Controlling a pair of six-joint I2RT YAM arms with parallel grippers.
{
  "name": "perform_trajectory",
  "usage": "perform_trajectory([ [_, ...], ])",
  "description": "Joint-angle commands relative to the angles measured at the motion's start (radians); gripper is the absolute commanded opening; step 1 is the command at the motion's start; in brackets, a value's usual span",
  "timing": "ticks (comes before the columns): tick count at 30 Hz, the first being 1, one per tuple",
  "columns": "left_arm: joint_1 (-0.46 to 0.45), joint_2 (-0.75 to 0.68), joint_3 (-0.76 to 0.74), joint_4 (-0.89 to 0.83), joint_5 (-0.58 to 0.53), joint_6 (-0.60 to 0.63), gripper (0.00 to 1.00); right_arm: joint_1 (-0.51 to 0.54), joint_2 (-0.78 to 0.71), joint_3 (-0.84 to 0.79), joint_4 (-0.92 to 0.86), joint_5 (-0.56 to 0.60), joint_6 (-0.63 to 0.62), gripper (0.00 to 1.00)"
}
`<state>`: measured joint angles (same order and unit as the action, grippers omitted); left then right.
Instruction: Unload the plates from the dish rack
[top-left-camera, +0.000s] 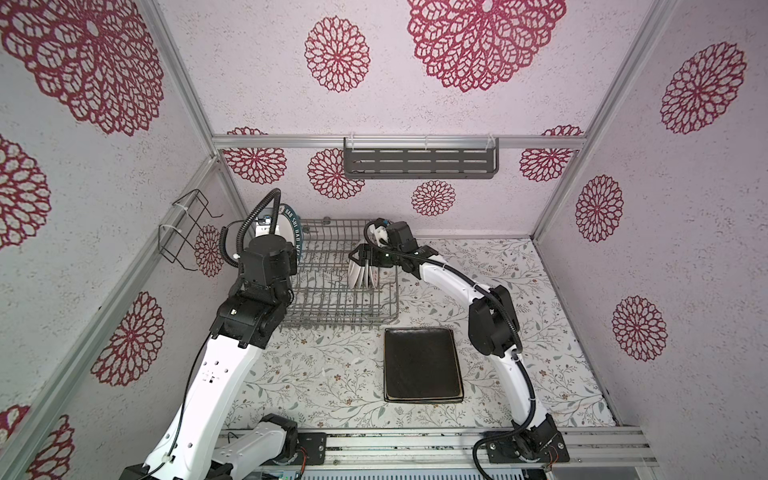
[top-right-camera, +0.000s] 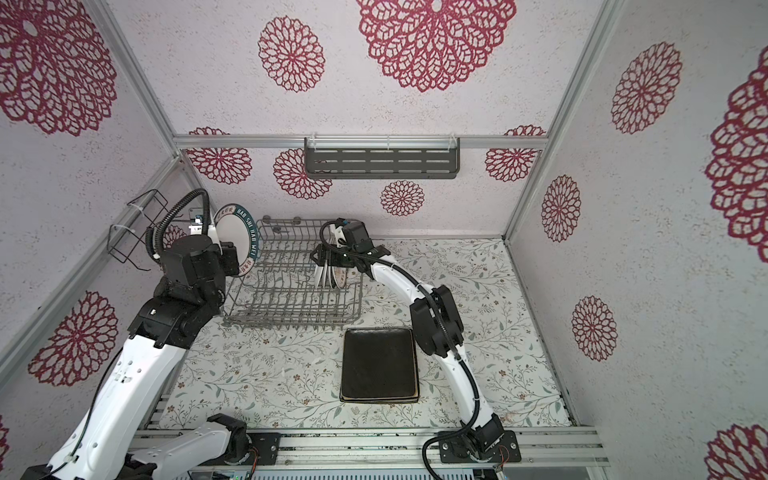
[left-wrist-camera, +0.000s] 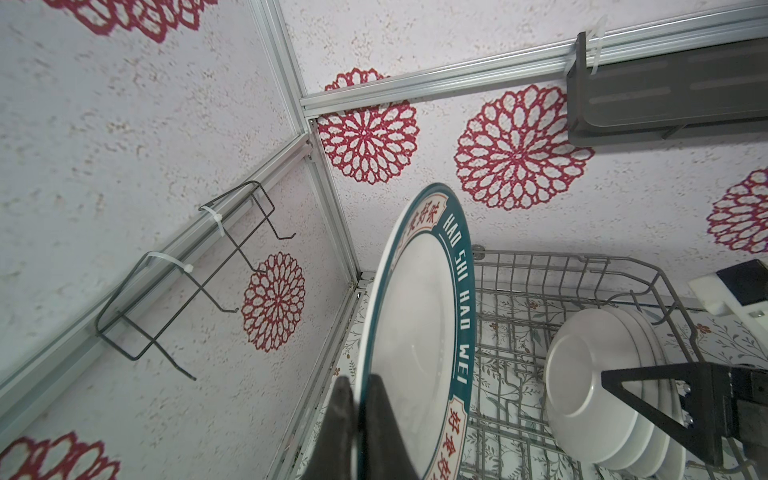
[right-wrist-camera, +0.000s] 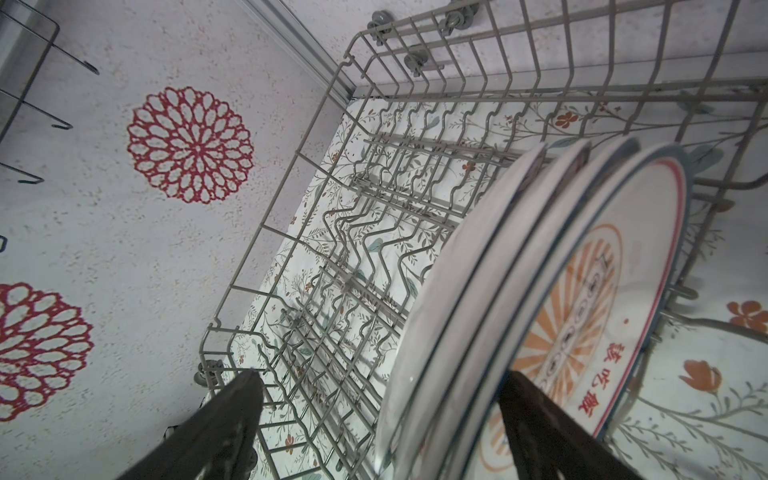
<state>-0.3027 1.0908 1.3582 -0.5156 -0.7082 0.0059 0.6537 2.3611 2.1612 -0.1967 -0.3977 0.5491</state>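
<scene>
Up front, a dark brown rectangular plate (top-left-camera: 422, 363) lies flat on the floral table (top-left-camera: 324, 386), outside the grey wire dish rack (top-left-camera: 332, 307). Inside the rack, the right gripper (right-wrist-camera: 382, 378) gapes wide around upright small round white plates (right-wrist-camera: 498, 270). Far left, the left gripper (left-wrist-camera: 360, 380) pinches a teal-rimmed round white plate (left-wrist-camera: 415, 311) upright over the rack's corner.

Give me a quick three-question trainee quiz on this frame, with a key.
1. True or false: the left gripper is shut on a round plate.
2. Fill in: the right gripper is ____ at the standing plates in the rack.
3. The dark plate is: A) flat in front of the rack; B) standing in the rack; C) in the right gripper.
Key: 1 true; 2 open; 3 A.
</scene>
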Motion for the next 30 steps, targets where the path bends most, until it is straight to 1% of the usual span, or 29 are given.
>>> perform_trajectory([
  [1,0.010,-0.014,-0.002,0.038,0.014,-0.008,0.00,0.011,0.008,0.049,0.013,-0.038,-0.019,0.92],
  [6,0.014,-0.013,-0.001,0.039,0.021,-0.009,0.00,0.014,0.010,0.057,0.008,-0.045,-0.022,0.92],
  [10,0.015,-0.014,-0.002,0.040,0.025,-0.012,0.00,0.019,0.006,0.056,-0.002,-0.049,-0.036,0.89],
  [13,0.018,-0.013,-0.002,0.040,0.029,-0.014,0.00,0.023,-0.010,0.051,-0.012,-0.035,-0.057,0.87],
  [20,0.019,-0.013,-0.008,0.040,0.032,-0.018,0.00,0.024,-0.058,0.030,-0.032,0.001,-0.093,0.87],
  [30,0.020,-0.012,0.002,0.038,0.047,-0.025,0.00,0.023,-0.120,-0.039,-0.027,0.056,-0.113,0.87],
])
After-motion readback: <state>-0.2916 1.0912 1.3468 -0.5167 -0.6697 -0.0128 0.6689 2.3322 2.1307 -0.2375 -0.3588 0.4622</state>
